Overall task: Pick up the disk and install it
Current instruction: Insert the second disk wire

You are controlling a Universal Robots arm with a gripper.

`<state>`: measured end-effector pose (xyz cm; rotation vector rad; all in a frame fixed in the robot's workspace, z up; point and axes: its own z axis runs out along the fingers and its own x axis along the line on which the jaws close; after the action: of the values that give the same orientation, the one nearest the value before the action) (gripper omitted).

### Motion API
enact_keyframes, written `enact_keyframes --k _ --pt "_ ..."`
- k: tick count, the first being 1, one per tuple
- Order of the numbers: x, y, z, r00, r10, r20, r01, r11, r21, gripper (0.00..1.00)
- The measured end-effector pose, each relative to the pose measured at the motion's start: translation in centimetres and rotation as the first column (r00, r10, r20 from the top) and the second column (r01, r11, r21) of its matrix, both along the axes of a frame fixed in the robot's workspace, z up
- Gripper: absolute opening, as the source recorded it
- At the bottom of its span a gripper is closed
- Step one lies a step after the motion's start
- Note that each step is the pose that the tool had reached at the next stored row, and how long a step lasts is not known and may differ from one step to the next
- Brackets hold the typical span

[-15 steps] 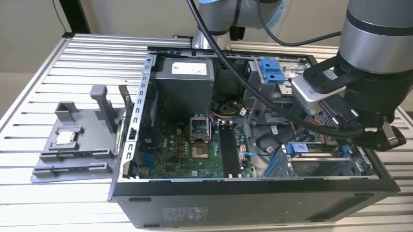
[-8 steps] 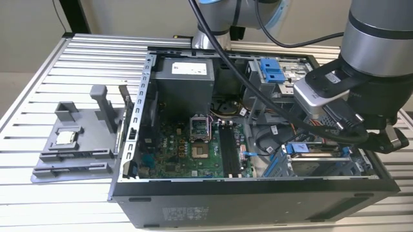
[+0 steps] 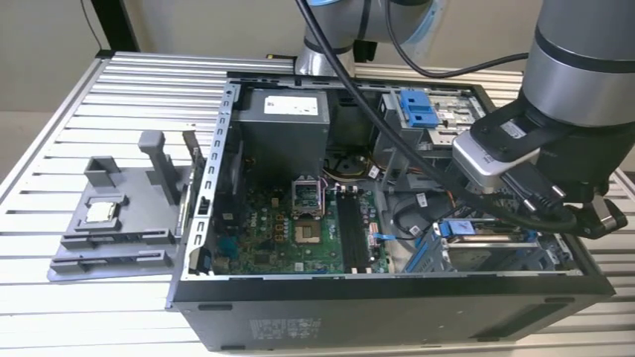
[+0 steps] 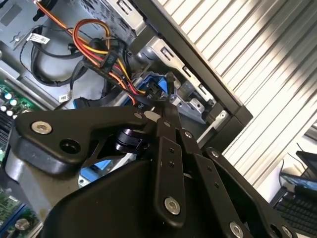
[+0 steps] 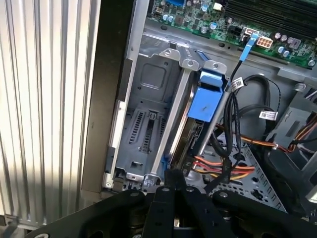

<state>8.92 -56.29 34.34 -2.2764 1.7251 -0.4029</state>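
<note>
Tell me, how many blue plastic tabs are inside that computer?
2: one tab on the far drive bay, another tab by the near corner beneath the arm. The arm may hide more.

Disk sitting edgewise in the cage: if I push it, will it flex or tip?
Probably stiff: the disk looks like a rigid slab in a blue carrier. Standing on edge, slanted in the drive cage, it may tip or bind. Cables beside it could snag.

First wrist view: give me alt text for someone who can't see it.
The black gripper hangs over a metal drive cage inside an open computer case, close to the disk standing on edge in a slot under its blue handle. Cables and a green circuit board lie beyond.
</note>
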Motion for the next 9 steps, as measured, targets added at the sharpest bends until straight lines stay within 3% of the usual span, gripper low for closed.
enact_keyframes --k 3,9 --pt "0.01 0.01 -0.22 0.999 0.043 0.0067 -0.043 0.9991 0.0001 0.0" --pt "0.01 -0.01 -0.34 0.9985 0.055 0.0069 -0.055 0.9985 -0.002 0.0"
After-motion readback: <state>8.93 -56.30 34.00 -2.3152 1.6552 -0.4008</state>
